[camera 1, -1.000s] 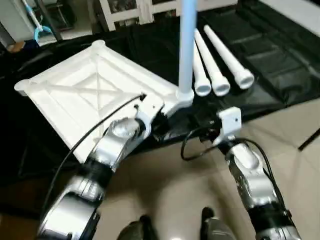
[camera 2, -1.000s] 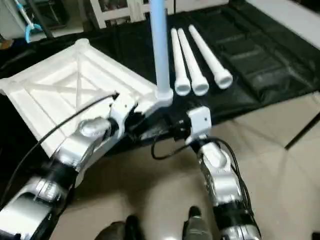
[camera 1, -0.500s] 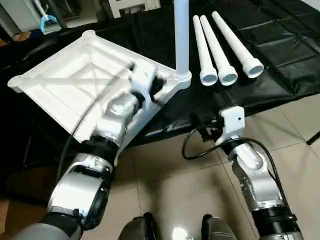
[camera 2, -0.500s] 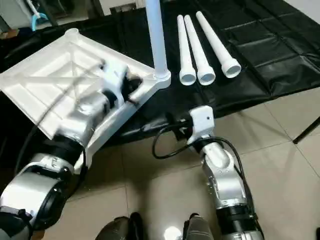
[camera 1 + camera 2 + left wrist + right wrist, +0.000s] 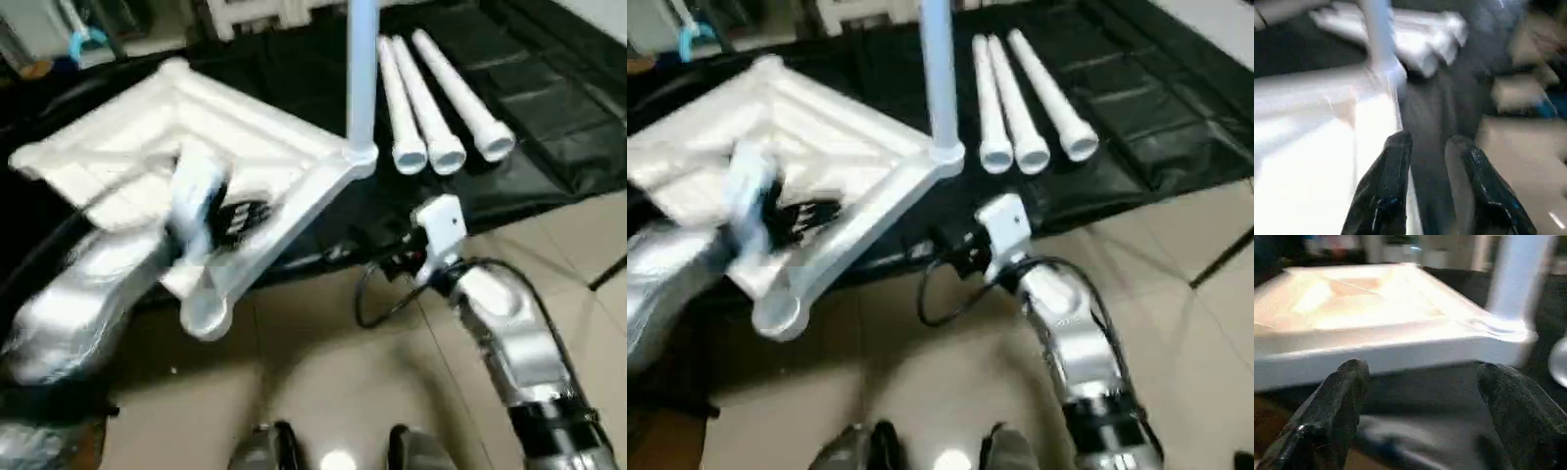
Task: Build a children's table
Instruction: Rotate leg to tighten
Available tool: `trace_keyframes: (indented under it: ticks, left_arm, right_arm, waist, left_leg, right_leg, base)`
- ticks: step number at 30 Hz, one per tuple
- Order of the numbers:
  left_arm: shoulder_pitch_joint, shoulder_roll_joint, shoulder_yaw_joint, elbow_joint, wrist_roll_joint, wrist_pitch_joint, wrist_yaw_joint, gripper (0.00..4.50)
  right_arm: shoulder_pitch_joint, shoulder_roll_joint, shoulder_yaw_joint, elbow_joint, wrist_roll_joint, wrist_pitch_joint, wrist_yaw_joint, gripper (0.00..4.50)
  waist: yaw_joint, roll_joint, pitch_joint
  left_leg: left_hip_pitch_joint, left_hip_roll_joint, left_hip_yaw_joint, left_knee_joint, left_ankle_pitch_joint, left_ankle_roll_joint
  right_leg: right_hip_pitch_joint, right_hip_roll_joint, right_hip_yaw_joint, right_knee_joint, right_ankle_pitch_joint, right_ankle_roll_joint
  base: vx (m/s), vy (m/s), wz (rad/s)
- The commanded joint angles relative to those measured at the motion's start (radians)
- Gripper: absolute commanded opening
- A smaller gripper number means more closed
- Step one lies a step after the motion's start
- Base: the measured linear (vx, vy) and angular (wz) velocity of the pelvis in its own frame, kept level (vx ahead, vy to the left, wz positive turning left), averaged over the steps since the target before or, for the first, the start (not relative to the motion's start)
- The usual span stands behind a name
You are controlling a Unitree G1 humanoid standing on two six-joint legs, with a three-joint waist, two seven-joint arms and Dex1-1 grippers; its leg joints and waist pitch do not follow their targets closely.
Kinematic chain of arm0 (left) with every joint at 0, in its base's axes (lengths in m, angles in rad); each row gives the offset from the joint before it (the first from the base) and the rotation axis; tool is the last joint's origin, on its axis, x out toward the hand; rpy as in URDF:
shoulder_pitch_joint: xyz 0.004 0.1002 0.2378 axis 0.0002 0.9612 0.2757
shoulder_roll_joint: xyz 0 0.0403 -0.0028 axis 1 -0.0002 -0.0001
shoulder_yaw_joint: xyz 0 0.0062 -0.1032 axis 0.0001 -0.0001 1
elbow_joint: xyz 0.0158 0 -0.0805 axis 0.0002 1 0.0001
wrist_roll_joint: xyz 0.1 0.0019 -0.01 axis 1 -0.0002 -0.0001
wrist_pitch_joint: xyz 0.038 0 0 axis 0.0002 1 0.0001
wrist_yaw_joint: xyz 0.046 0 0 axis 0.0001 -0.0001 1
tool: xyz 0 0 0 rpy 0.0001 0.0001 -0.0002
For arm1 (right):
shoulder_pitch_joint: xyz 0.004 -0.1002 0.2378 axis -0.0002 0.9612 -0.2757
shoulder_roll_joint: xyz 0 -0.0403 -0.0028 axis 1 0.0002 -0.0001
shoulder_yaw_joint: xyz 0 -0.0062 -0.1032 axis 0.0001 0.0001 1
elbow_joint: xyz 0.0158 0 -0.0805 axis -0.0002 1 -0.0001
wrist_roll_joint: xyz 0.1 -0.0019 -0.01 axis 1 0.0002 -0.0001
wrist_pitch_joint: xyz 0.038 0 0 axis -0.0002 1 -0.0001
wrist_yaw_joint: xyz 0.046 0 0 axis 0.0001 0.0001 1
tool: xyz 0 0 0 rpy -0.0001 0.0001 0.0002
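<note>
Tabletop (image 5: 245, 147) lies underside up on the black-draped table (image 5: 549, 108), ribs showing, its near edge overhanging toward the floor. One leg (image 5: 361, 69) stands upright in the corner socket (image 5: 359, 157) nearest the spare legs; three loose legs (image 5: 431, 98) lie side by side on the black cover just beyond that corner, wide ends toward the robot. The near corner socket (image 5: 204, 318) stands empty. Step in hand, as I read it: first leg seated, three to go. Left claw (image 5: 240, 217) hovers over the near rim of the tabletop, blurred; in its wrist view the two black fingers (image 5: 1383, 196) are parted with nothing between them, so released and gripping nothing. Right claw (image 5: 1425, 406) sits low by the table edge, below the fitted corner, fingers spread wide with only the black cover and the tabletop's side wall seen between them; released, empty. Next move probably calls for one arm to reach past the standing leg to the loose ones, close on one near its wide end, tip it upright and press it into an empty socket. The left arm may need to steady the overhanging tabletop meanwhile, since pushing down on a near corner could tilt the piece. Clearance around the standing leg looks tight for the right arm.
</note>
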Motion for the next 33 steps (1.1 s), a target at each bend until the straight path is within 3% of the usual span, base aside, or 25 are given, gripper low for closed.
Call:
trace_keyframes:
  ticks: [1,3,4,7,8,9,10,11,14,17,18,19,20,21,22,23,24,25,26,27,28,29,30,31,33]
  left_arm:
    - [0.023,0.054,0.065,-0.105,-0.051,0.062,-0.046,1.40]
    - [0.083,0.120,0.143,-0.178,-0.092,0.127,-0.079,1.40]
    - [0.132,0.170,0.203,-0.217,-0.113,0.166,-0.121,1.40]
    - [0.212,0.245,0.287,-0.273,-0.149,0.238,-0.178,1.40]
    - [0.254,0.278,0.310,-0.295,-0.173,0.271,-0.205,1.40]
    - [0.288,0.299,0.316,-0.313,-0.192,0.289,-0.213,1.40]
    - [0.336,0.319,0.310,-0.334,-0.203,0.301,-0.216,1.40]
    - [0.373,0.330,0.288,-0.349,-0.198,0.304,-0.214,1.40]
    - [0.438,0.324,0.209,-0.368,-0.151,0.304,-0.175,1.40]
    - [0.478,0.317,0.171,-0.380,-0.120,0.319,-0.145,1.40]
    - [0.502,0.321,0.130,-0.382,-0.083,0.316,-0.134,1.40]
    - [0.504,0.314,0.120,-0.380,-0.078,0.315,-0.125,1.40]
    - [0.506,0.310,0.113,-0.379,-0.074,0.314,-0.119,1.40]
    - [0.494,0.272,0.081,-0.369,-0.062,0.295,-0.086,1.40]
    - [0.491,0.266,0.077,-0.367,-0.061,0.293,-0.080,1.40]
    - [0.483,0.251,0.066,-0.362,-0.058,0.288,-0.065,1.40]
    - [0.452,0.200,0.045,-0.348,-0.044,0.258,-0.027,1.40]
    - [0.439,0.177,0.043,-0.344,-0.046,0.252,-0.013,1.40]
    - [0.423,0.143,0.047,-0.341,-0.058,0.246,0.003,1.40]
    - [0.399,0.091,0.058,-0.343,-0.072,0.223,0.027,1.40]
    - [0.397,0.086,0.060,-0.343,-0.073,0.220,0.031,1.40]
    - [0.386,0.050,0.070,-0.338,-0.078,0.201,0.052,1.40]
    - [0.370,-0.031,0.099,-0.319,-0.075,0.164,0.116,1.40]
    - [0.364,-0.070,0.114,-0.308,-0.072,0.147,0.150,1.40]
    - [0.364,-0.134,0.138,-0.289,-0.065,0.125,0.215,1.40]
  right_arm:
    - [0.009,-0.014,0.014,-0.058,0.048,0.038,0.056,3.86]
    - [0.015,-0.041,0.015,-0.090,0.073,0.055,0.097,3.86]
    - [0.019,-0.057,0.017,-0.102,0.081,0.057,0.120,3.86]
    - [0.021,-0.078,0.021,-0.113,0.094,0.062,0.153,3.86]
    - [0.023,-0.084,0.020,-0.116,0.103,0.071,0.172,3.86]
    - [0.026,-0.088,0.020,-0.122,0.110,0.085,0.184,3.86]
    - [0.032,-0.094,0.022,-0.129,0.116,0.097,0.199,3.86]
    - [0.038,-0.101,0.031,-0.132,0.115,0.100,0.214,3.86]
    - [0.053,-0.116,0.048,-0.130,0.102,0.102,0.224,3.86]
    - [0.064,-0.122,0.051,-0.136,0.101,0.105,0.223,3.86]
    - [0.074,-0.125,0.049,-0.141,0.104,0.105,0.220,3.86]
    - [0.077,-0.125,0.047,-0.142,0.102,0.105,0.218,3.86]
    - [0.079,-0.125,0.045,-0.143,0.101,0.105,0.216,3.86]
    - [0.086,-0.119,0.033,-0.144,0.098,0.111,0.206,3.86]
    - [0.086,-0.119,0.033,-0.143,0.098,0.112,0.205,3.86]
    - [0.088,-0.118,0.030,-0.142,0.097,0.113,0.203,3.86]
    - [0.086,-0.110,0.024,-0.134,0.097,0.112,0.190,3.86]
    - [0.084,-0.107,0.021,-0.132,0.099,0.112,0.185,3.86]
    - [0.082,-0.101,0.016,-0.129,0.103,0.113,0.177,3.86]
    - [0.077,-0.082,-0.003,-0.127,0.116,0.123,0.146,3.86]
    - [0.076,-0.079,-0.006,-0.127,0.117,0.125,0.142,3.86]
    - [0.074,-0.067,-0.019,-0.124,0.123,0.133,0.119,3.86]
    - [0.074,-0.048,-0.040,-0.122,0.131,0.148,0.079,3.86]
    - [0.076,-0.041,-0.048,-0.122,0.135,0.154,0.063,3.86]
    - [0.085,-0.029,-0.059,-0.126,0.137,0.161,0.037,3.86]
  waist:
    - [-0.001,-0.011,-0.106]
    - [0.008,-0.011,-0.091]
    - [0.006,-0.028,-0.089]
    - [0.001,-0.026,-0.080]
    - [0.001,-0.024,-0.077]
    - [0.001,-0.028,-0.078]
    - [-0.002,-0.028,-0.076]
    - [-0.002,-0.033,-0.075]
    - [-0.002,-0.028,-0.072]
    - [-0.005,-0.020,-0.063]
    - [0.018,0.002,-0.062]
    - [0.069,0.003,-0.058]
    - [0.129,-0.018,-0.083]
    - [0.064,-0.115,-0.081]
    - [0.062,-0.063,-0.067]
    - [0.076,-0.057,-0.055]
    - [0.093,-0.040,-0.085]
    - [0.074,-0.054,-0.077]
    - [0.066,-0.015,-0.098]
    - [0.052,-0.019,-0.097]
    - [0.040,-0.020,-0.088]
    - [0.040,-0.021,-0.086]
    - [0.031,-0.032,-0.082]
    - [0.019,-0.035,-0.075]
    - [0.004,-0.044,-0.077]
  left_leg:
    - [0.047,0.037,-0.010,-0.066,-0.271,0.074]
    - [0.073,0.036,-0.001,-0.073,-0.388,0.013]
    - [0.066,0.032,-0.007,-0.075,-0.426,-0.017]
    - [0.070,0.031,-0.014,-0.088,-0.519,-0.057]
    - [0.084,0.029,-0.014,-0.091,-0.580,-0.076]
    - [0.087,0.028,-0.019,-0.090,-0.615,-0.088]
    - [0.073,0.029,-0.027,-0.100,-0.645,-0.091]
    - [0.070,0.031,-0.030,-0.105,-0.665,-0.092]
    - [0.088,0.028,-0.031,-0.108,-0.745,-0.103]
    - [0.068,0.037,-0.020,-0.162,-0.839,-0.105]
    - [0.019,0.058,0.011,-0.233,-0.903,-0.106]
    - [-0.059,0.076,0.045,-0.285,-0.944,-0.114]
    - [-0.046,0.061,0.127,-0.240,-0.716,-0.107]
    - [0.138,-0.014,0.002,0.096,-0.213,-0.051]
    - [0.051,-0.031,-0.073,0.130,-0.024,0.010]
    - [0.049,-0.038,-0.095,0.115,-0.040,0.000]
    - [0.106,-0.008,-0.108,0.066,-0.152,-0.050]
    - [0.128,0.005,-0.087,0.030,-0.305,-0.079]
    - [0.132,0.036,-0.092,-0.040,-0.491,-0.118]
    - [0.118,0.051,-0.091,-0.076,-0.582,-0.114]
    - [0.105,0.043,-0.081,-0.090,-0.634,-0.104]
    - [0.104,0.037,-0.078,-0.093,-0.656,-0.105]
    - [0.101,0.024,-0.070,-0.088,-0.665,-0.106]
    - [0.096,0.019,-0.067,-0.090,-0.656,-0.104]
    - [0.093,0.014,-0.066,-0.092,-0.629,-0.089]
  right_leg:
    - [0.055,-0.033,0.027,-0.061,-0.295,-0.219]
    - [0.029,-0.024,0.034,-0.083,-0.400,-0.198]
    - [0.041,-0.033,0.037,-0.077,-0.451,-0.184]
    - [0.034,-0.034,0.038,-0.088,-0.610,-0.110]
    - [0.021,-0.027,0.036,-0.102,-0.647,-0.089]
    - [0.021,-0.030,0.037,-0.105,-0.652,-0.079]
    - [0.030,-0.030,0.032,-0.099,-0.656,-0.070]
    - [0.032,-0.029,0.031,-0.100,-0.667,-0.059]
    - [0.020,-0.022,0.023,-0.116,-0.700,-0.039]
    - [0.054,0.010,-0.014,-0.095,-0.664,-0.027]
    - [0.114,0.041,-0.037,0.023,-0.553,-0.045]
    - [0.161,0.050,-0.041,0.164,-0.431,-0.056]
    - [0.133,0.044,0.039,0.183,-0.539,-0.028]
    - [-0.072,-0.082,0.128,-0.154,-1.168,0.080]
    - [0.002,-0.096,0.208,-0.177,-1.263,0.029]
    - [0.026,-0.089,0.202,-0.160,-1.190,0.008]
    - [0.027,-0.053,0.161,-0.107,-0.900,-0.047]
    - [0.005,0.000,0.109,-0.082,-0.770,-0.083]
    - [0.017,0.039,0.082,-0.032,-0.463,-0.133]
    - [0.037,0.034,0.071,-0.024,-0.306,-0.151]
    - [0.053,0.019,0.070,-0.035,-0.312,-0.156]
    - [0.054,0.011,0.071,-0.045,-0.363,-0.152]
    - [0.059,-0.006,0.075,-0.065,-0.478,-0.135]
    - [0.067,-0.020,0.071,-0.082,-0.570,-0.113]
    - [0.078,-0.032,0.056,-0.102,-0.658,-0.065]
  base:
    - [0.000,0.000,0.00]
    - [-0.026,-0.001,0.07]
    - [-0.052,-0.002,0.14]
    - [0.000,0.000,0.00]
    - [-0.055,0.021,-0.02]
    - [-0.062,0.022,-0.05]
    - [-0.062,0.022,-0.05]
    - [-0.053,0.036,-0.15]
    - [-0.066,0.027,-0.08]
    - [-0.073,0.014,-0.11]
    - [-0.144,-0.019,0.05]
    - [-0.144,-0.019,0.05]
    - [-0.075,-0.115,0.24]
    - [0.001,-0.161,0.26]
    - [0.001,-0.161,0.26]
    - [-0.043,-0.065,0.25]
    - [-0.099,-0.010,0.34]
    - [-0.099,-0.010,0.34]
    - [-0.126,0.007,0.30]
    - [-0.098,0.054,0.08]
    - [-0.098,0.054,0.08]
    - [-0.087,0.078,-0.02]
    - [-0.079,0.080,-0.08]
    - [-0.079,0.080,-0.08]
    - [-0.058,0.073,-0.16]
